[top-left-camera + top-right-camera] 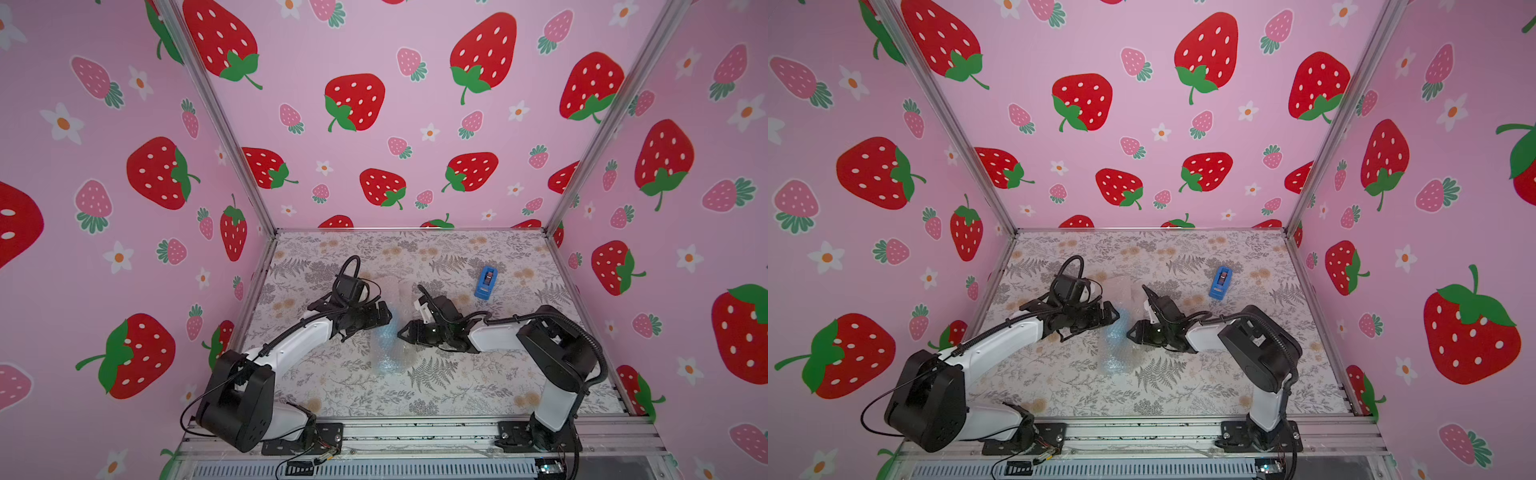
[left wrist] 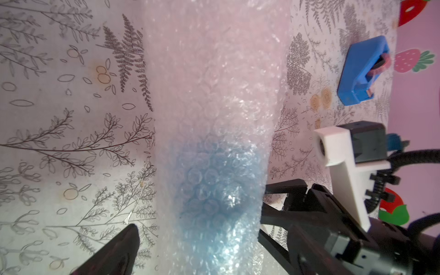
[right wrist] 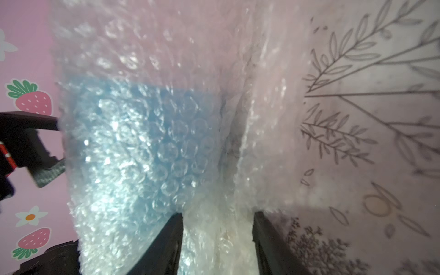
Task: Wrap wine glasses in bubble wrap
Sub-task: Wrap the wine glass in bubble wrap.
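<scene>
Nearest the front rail, two arms rise from the corners of the one fern-printed table (image 1: 453, 395), the left arm (image 1: 291, 336) and the right arm (image 1: 552, 345), both reaching in to its middle. There lies one bundle: the single light-blue goblet (image 1: 385, 338), seen in both top views only as a blue shape through the one sheet of bubble wrap (image 1: 392, 291) rolled around it. The right gripper (image 3: 217, 214) meets the bundle from the right. Its two fingers (image 3: 172, 235) stand part open at a bunched fold of the wrap just beside the goblet's bowl, not the goblet itself. The left gripper (image 1: 381, 316) faces it from the left with its claw spread wide, holding nothing; whether its tips touch the wrap I cannot tell. Past the grippers the wrap runs on clear toward the back. Farther back and to the right stands one darker blue tape dispenser (image 1: 485, 283), well apart from the bundle.
</scene>
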Tool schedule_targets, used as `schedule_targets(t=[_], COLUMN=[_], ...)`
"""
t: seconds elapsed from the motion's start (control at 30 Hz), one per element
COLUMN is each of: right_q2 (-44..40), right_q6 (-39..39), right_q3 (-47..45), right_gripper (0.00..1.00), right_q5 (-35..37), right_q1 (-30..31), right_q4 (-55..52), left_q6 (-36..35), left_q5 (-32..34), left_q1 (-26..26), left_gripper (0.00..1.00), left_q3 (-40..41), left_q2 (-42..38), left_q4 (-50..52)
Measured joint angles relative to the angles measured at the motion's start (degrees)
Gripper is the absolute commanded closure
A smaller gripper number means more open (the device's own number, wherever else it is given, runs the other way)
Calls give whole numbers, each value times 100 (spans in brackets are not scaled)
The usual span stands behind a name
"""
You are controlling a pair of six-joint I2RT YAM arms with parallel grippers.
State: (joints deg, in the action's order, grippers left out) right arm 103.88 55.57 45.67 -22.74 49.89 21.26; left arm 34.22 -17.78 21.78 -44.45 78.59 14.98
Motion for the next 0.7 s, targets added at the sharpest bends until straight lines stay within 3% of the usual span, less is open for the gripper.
schedule_targets(t=[0.1, 0.3, 0.7], right_q2=[0, 0, -66], right_q6=[-15, -20, -35], right_q3=[4, 4, 2], right_gripper=[49, 49, 49], right_q5=[9, 26, 138], right_q1=[0, 0, 4], right_q4=[-15, -17, -136], left_q6=[-57, -249, -579], left_q5=[-564, -1637, -2323], left_q1=[-345, -662, -695], left_gripper=[1, 1, 2], left_q3=[525, 573, 560], left_q2=[-9, 570, 1246], left_q4=[-645, -1659, -2162])
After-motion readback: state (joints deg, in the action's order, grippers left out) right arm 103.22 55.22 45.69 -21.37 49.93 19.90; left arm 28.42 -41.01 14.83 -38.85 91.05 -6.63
